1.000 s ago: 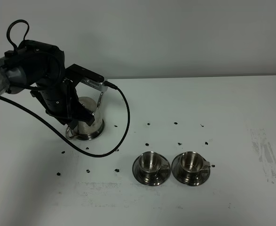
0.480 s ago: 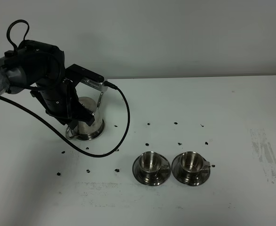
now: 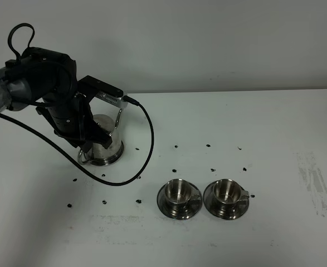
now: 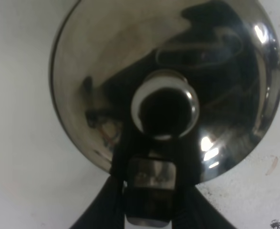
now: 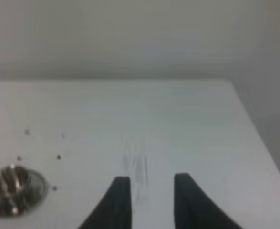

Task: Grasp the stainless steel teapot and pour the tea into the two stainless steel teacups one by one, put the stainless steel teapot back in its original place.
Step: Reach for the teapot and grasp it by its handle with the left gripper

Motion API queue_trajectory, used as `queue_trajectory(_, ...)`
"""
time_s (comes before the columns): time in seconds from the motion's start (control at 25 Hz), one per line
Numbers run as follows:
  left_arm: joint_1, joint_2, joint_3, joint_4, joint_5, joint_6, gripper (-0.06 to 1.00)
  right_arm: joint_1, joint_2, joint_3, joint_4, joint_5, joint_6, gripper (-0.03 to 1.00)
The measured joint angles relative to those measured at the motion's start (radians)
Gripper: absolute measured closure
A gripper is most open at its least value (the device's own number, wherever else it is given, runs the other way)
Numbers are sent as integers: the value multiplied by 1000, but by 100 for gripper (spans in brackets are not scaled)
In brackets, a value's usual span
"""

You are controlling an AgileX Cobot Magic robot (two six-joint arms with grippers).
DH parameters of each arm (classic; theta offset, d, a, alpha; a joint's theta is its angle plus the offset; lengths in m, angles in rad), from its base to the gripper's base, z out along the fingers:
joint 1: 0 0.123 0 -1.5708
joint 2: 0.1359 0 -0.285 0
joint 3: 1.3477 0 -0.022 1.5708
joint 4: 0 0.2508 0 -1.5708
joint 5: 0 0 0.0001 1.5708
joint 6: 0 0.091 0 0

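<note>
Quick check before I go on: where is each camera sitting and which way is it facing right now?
Exterior high: mounted high off the arms, looking down on the white table; shows the left arm, left hand at the teapot, two teacups.
Left wrist: looks straight down on the teapot's lid knob; its fingers flank the handle.
Right wrist: low, facing across the table to the wall; right hand, one teacup.
Shared: teapot, exterior and left wrist.

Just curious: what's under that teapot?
Only the white table is beneath the stainless steel teapot; the steel rim at the bottom is the pot's own base.
</note>
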Motion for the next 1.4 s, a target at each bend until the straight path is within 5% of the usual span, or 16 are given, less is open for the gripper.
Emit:
queue_trajectory(0.4,0,0,0,0,-3,0,73,0,0,58,-12,238,8,74)
queue_trajectory(1.4,0,0,0,0,-10,0,73,0,0,60,-19,237,20,74)
